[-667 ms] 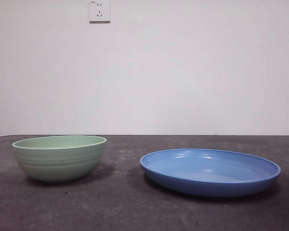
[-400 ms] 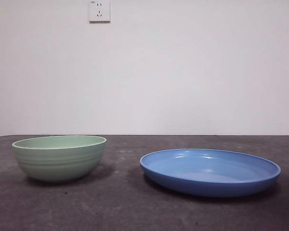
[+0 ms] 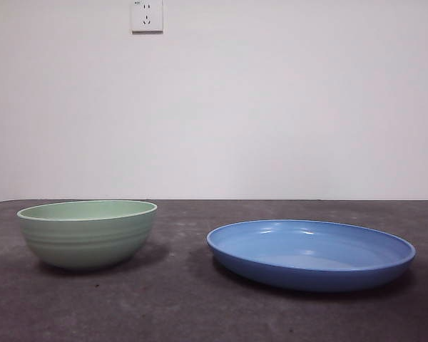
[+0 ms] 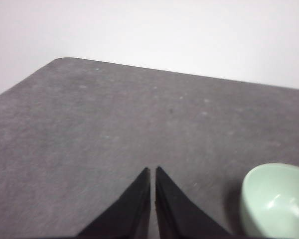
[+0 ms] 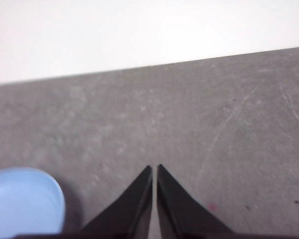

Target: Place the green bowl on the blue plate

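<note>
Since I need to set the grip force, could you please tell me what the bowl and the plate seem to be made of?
The green bowl looks like matte plastic or melamine: soft sheen, faint moulded ridges. The blue plate is glossier, with bright highlights inside its rim; glazed ceramic or melamine, I cannot tell which.

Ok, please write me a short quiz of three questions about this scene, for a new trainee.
1. True or false: the bowl already sits on the plate.
2. What does the left tool hold? A) the bowl B) the plate C) nothing
3. Fill in: the right wrist view shows an edge of the ____.

Key
1. False. They stand apart on the table.
2. C. Its jaws are shut, away from the bowl.
3. plate, beside the shut right tool.
</note>
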You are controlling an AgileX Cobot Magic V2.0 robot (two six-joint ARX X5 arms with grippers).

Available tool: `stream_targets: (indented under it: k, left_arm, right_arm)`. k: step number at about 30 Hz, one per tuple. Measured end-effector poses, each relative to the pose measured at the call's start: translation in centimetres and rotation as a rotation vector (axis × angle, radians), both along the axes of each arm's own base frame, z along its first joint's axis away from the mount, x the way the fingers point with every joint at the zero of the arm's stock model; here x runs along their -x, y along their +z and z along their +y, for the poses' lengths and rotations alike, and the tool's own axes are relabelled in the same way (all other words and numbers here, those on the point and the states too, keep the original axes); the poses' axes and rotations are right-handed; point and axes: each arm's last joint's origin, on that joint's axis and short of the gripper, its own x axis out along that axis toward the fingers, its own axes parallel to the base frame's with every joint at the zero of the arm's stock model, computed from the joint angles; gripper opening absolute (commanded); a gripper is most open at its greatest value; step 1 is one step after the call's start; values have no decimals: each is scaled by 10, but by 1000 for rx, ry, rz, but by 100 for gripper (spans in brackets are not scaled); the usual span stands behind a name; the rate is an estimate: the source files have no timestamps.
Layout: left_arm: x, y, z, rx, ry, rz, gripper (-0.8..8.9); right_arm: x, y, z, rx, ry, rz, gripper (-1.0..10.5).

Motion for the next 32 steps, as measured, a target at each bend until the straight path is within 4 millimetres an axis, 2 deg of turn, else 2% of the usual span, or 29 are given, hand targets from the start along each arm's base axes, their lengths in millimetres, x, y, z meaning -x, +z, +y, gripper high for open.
stream_targets:
  k: [8, 20, 26, 32]
  left_arm:
    - [5, 62, -4, 87, -49, -25, 18]
    - [4, 161, -18, 142, -393, 84, 18]
    - [2, 186, -25, 163, -519, 200, 18]
    - [-6, 190, -33, 190, -637, 333, 18]
  right_arm:
    - [13, 53, 3, -139, 68, -102, 10]
    - [25, 129, 15, -211, 345, 103, 10]
    - [23, 159, 19, -209, 468, 202, 10]
    - [18, 178, 23, -158, 565, 284, 10]
